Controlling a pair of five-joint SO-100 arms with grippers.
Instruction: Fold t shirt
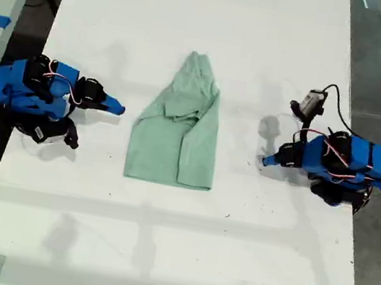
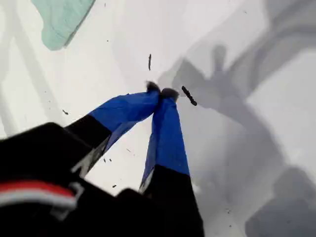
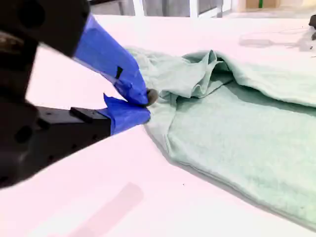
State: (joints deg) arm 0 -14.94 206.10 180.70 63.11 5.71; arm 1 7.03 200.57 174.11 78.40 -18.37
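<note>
T shirt (image 1: 177, 136) lies flat mid-surface (image 1: 159, 240), wrinkled, narrow end toward 12 o'clock in the exterior view, one side folded over the middle. My second gripper (image 1: 116, 108) sits at the shirt's 9 o'clock in that view, fingers (image 3: 108, 54) closed on nothing, tips near the cloth edge. My first gripper (image 1: 268, 160) sits at its 3 o'clock, well apart from it, fingers (image 2: 168, 133) pressed together, empty, over bare surface.
</note>
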